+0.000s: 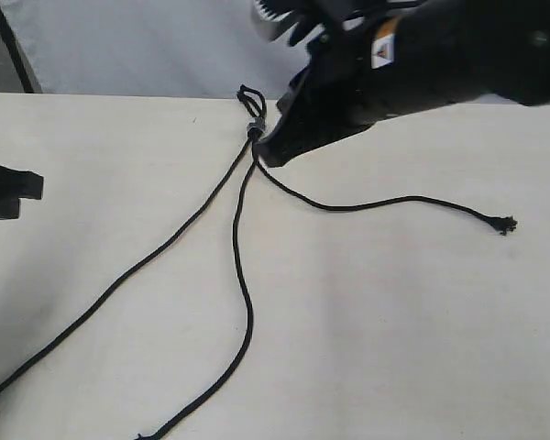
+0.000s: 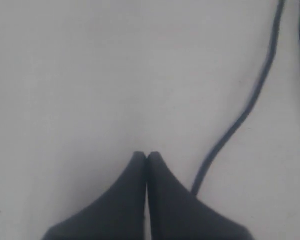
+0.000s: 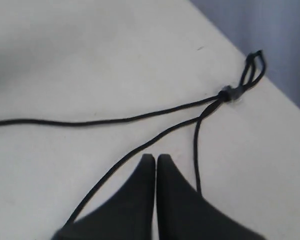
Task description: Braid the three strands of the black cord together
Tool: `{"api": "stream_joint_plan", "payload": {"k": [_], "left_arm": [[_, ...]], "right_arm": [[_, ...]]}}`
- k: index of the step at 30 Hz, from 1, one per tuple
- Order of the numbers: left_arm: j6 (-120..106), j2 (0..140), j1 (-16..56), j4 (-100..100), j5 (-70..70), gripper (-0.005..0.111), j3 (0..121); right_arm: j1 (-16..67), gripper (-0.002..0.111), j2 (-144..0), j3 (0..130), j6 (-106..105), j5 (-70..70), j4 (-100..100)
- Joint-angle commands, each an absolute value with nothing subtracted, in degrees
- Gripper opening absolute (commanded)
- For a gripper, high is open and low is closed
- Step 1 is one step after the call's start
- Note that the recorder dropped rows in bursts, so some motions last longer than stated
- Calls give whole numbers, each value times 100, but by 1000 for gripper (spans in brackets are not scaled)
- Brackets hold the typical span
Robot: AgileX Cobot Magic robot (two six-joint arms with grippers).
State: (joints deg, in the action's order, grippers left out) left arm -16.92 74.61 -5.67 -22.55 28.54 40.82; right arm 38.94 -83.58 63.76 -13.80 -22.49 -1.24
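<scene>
Cord [image 1: 254, 131] thin, limp, light; we expect strands [image 1: 241, 266] to slide and flop, so best grip just below grey band [image 3: 229, 93]. Strands fan out unbraided across table [image 1: 394, 321] from band. Our right gripper [image 3: 155, 159] hovers beside band, jaws together, empty. Left gripper [image 2: 147, 156] also closed, empty, far from band.

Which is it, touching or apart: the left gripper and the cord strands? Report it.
Apart. The left wrist view shows the left gripper shut on nothing, bare table between its tips and the nearest strand; the strand only passes behind one finger's outer edge further back.
</scene>
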Motion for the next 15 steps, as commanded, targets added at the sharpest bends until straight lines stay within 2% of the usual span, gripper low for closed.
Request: {"api": "stream_joint_plan", "payload": {"k": [1, 9, 12, 15], "left_arm": [[-2202, 7457, 230, -2909, 2738, 0, 4048], [-2573, 7468, 2077, -3093, 2511, 2, 4048], [-2545, 7468, 2612, -3119, 2673, 12, 3994], [-2536, 7479, 3053, -3304, 2367, 32, 3725]], "right_arm": [[3777, 2, -7204, 5237, -1024, -1441, -163], [3777, 2, -5608, 3386, -585, -762, -115], [3777, 2, -5286, 2876, -517, -652, -59], [3777, 2, -5089, 2548, -517, -614, 0]]}}
